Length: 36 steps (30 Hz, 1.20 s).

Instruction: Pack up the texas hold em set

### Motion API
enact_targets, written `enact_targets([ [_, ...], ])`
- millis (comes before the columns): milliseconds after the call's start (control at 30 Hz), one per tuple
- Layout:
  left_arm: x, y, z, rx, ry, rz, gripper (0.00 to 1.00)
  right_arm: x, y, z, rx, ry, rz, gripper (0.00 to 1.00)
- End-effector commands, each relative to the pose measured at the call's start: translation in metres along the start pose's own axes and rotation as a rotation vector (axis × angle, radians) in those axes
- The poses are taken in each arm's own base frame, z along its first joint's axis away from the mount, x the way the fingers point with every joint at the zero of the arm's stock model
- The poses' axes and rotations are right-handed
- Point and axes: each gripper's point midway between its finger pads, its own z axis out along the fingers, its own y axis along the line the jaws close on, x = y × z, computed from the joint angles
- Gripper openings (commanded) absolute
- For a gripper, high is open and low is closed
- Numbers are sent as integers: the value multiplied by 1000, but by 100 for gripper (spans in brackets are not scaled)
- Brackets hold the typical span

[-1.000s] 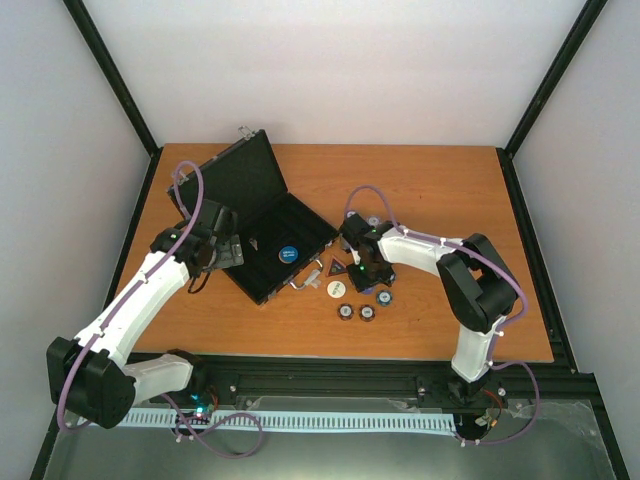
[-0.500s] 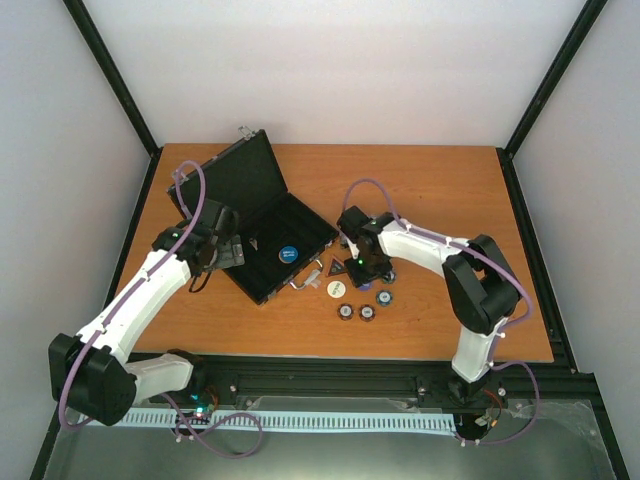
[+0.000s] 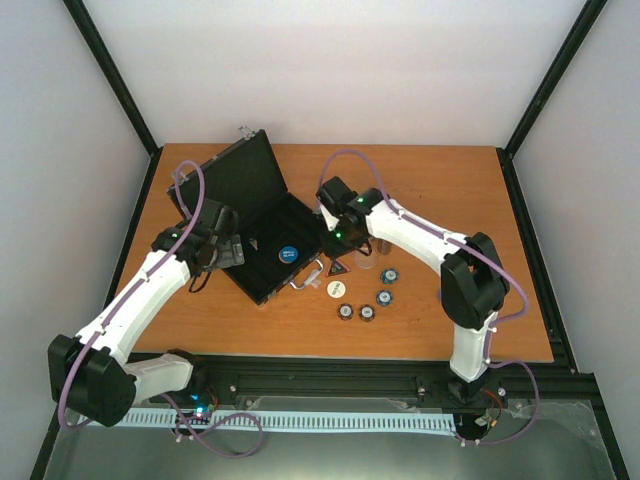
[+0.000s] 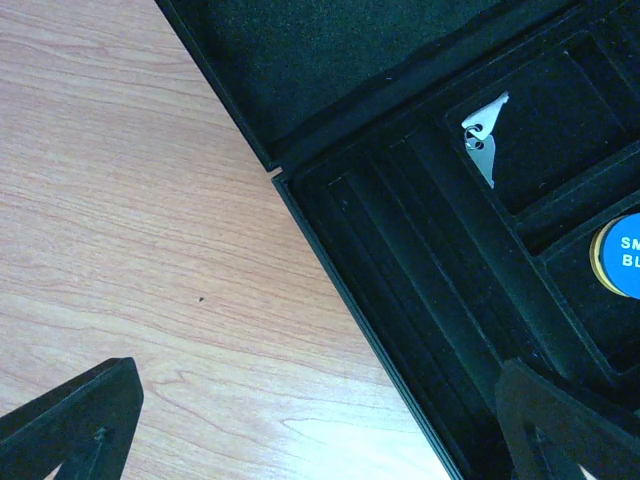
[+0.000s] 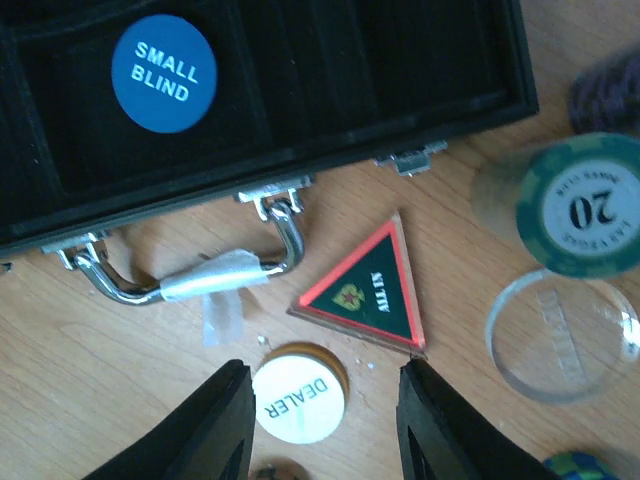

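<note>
**Case** [image 3: 240, 185]: flat, black, silver-cornered, lying open on the left half of the table [image 3: 440, 190]. The lid is tilted back toward the far left, and the base is divided into dark lined compartments.

**Blue disc** [image 3: 288, 253]: marked "SMALL BLIND", flat in a compartment near the front wall.

**Handle** [image 5: 190, 280]: chrome, wrapped in pale tape, resting on the table against that wall.

**Token** [image 5: 368, 290]: triangular, dark green with a red border, flat just beside the handle.

**White disc** [image 5: 298, 397]: marked "DEALER", near the token's corner.

**Clear disc** [image 5: 562, 335] and **green "20" chip** [image 5: 585, 205]: beyond the token, away from the handle, their rims meeting.

**Single chips** [image 3: 367, 313]: four, striped, lying apart toward the near edge.
</note>
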Motion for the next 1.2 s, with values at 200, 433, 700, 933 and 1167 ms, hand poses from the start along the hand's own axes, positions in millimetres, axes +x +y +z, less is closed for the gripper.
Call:
enact_targets([
  [200,-14,2,-14,15,-63,-29,100,4,-2,-6,42,-1,-3,57],
  [433,-11,-1,-9,28,-55,-30,100,18,-25,-37,155,-48,54,100],
  [700,-8,-7,-5,55,-36,-30,100,58,-80,-72,277,-30,296,100],
  [933,-1,-17,7,81,4,-6,100,119,-161,-73,330,-33,734,100],
  [1167,0,-22,13,90,16,32,100,172,-210,-50,352,-1,1029,100],
])
